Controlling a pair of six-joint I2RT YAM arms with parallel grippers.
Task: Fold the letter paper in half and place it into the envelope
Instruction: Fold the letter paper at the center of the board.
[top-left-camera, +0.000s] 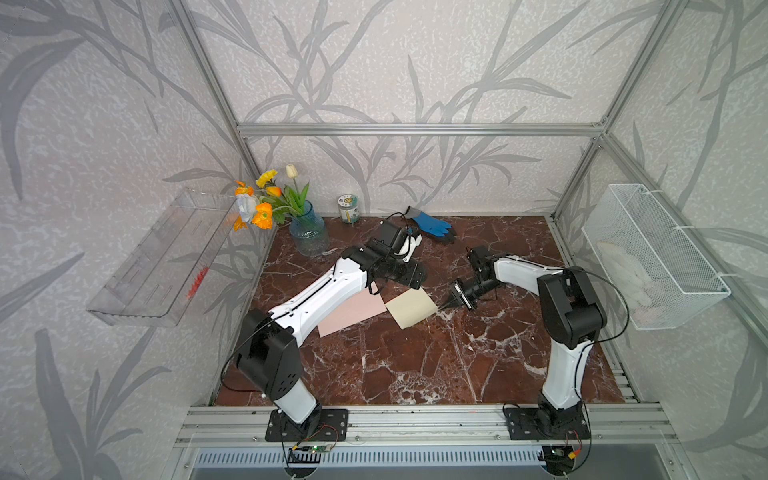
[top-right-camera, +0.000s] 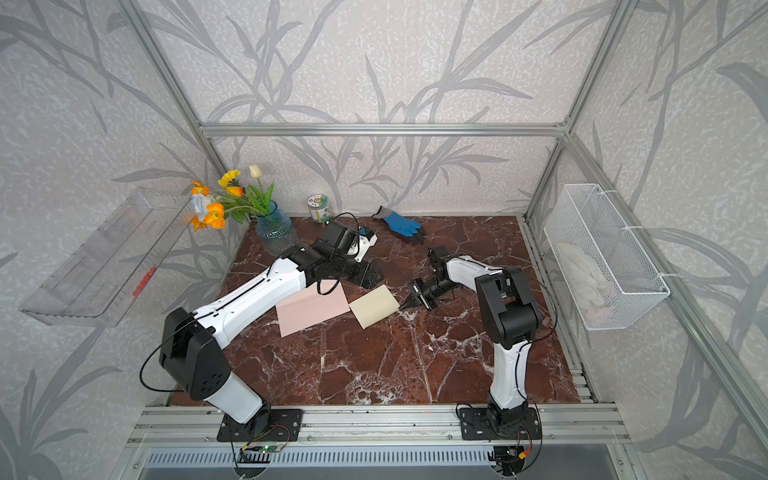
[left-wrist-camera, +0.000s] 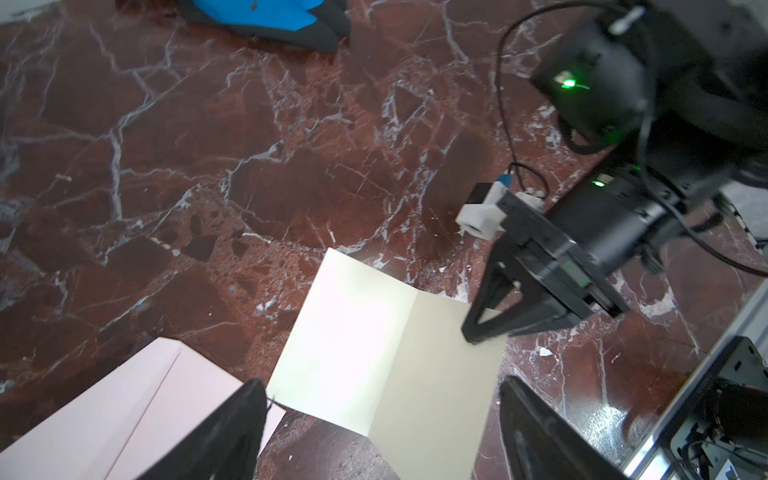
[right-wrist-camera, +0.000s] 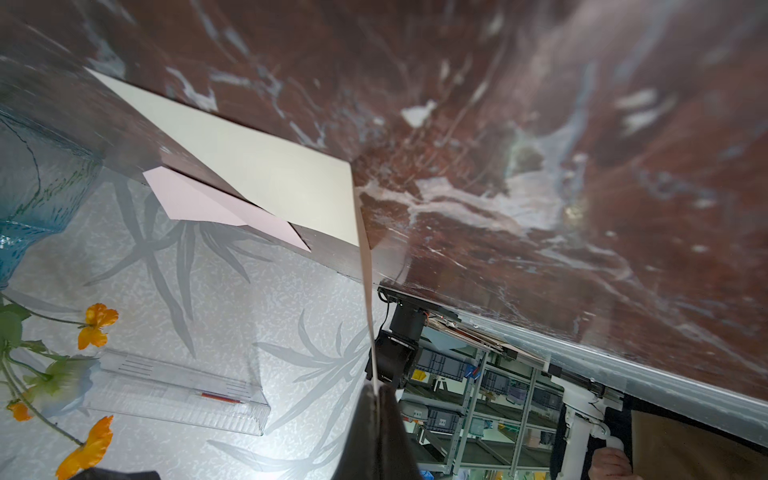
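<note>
The cream letter paper (top-left-camera: 410, 307) (top-right-camera: 374, 306) lies mid-table, creased down its middle (left-wrist-camera: 382, 345), and its left corner overlaps the pale pink envelope (top-left-camera: 353, 311) (top-right-camera: 311, 309) (left-wrist-camera: 104, 424). My right gripper (top-left-camera: 441, 307) (top-right-camera: 402, 305) (left-wrist-camera: 471, 334) (right-wrist-camera: 376, 390) is shut on the paper's right edge. That half tilts up off the table, and the sheet (right-wrist-camera: 266, 166) runs edge-on into the jaws. My left gripper (top-left-camera: 415, 280) (left-wrist-camera: 382, 384) hovers open over the paper's far side, its fingers (left-wrist-camera: 245, 415) wide apart and holding nothing. The envelope (right-wrist-camera: 208, 203) lies flat, partly under my left arm.
A blue glove (top-left-camera: 432, 226) (left-wrist-camera: 266, 20) lies at the back. A blue glass vase with flowers (top-left-camera: 307, 232) and a small jar (top-left-camera: 348, 208) stand at the back left. A white wire basket (top-left-camera: 652, 253) hangs on the right wall, a clear tray (top-left-camera: 166, 257) on the left.
</note>
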